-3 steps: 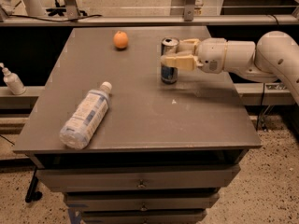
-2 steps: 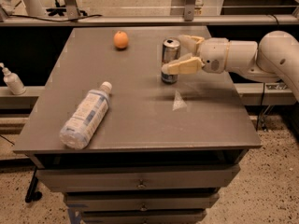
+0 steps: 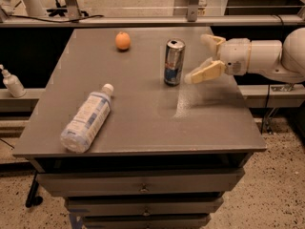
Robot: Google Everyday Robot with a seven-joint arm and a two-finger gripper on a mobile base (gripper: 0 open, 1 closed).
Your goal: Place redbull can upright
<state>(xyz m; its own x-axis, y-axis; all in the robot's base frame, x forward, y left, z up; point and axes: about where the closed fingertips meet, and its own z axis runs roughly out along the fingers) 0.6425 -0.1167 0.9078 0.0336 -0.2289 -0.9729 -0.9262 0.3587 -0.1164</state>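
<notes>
The redbull can (image 3: pixel 174 62) stands upright on the grey table (image 3: pixel 143 113), right of the middle toward the back. It is slim, silver and blue, with a silver top. My gripper (image 3: pixel 202 56) is just to the right of the can, open and empty, with its cream fingers (image 3: pixel 205 72) spread and pointing left toward the can. It does not touch the can.
A clear plastic bottle (image 3: pixel 87 119) with a white cap lies on its side at the table's front left. An orange (image 3: pixel 123 40) sits at the back. A small white bottle (image 3: pixel 12 82) stands on a shelf to the left. Drawers are below the tabletop.
The gripper drew back to the right with its fingers open. The can stays upright on the table.
</notes>
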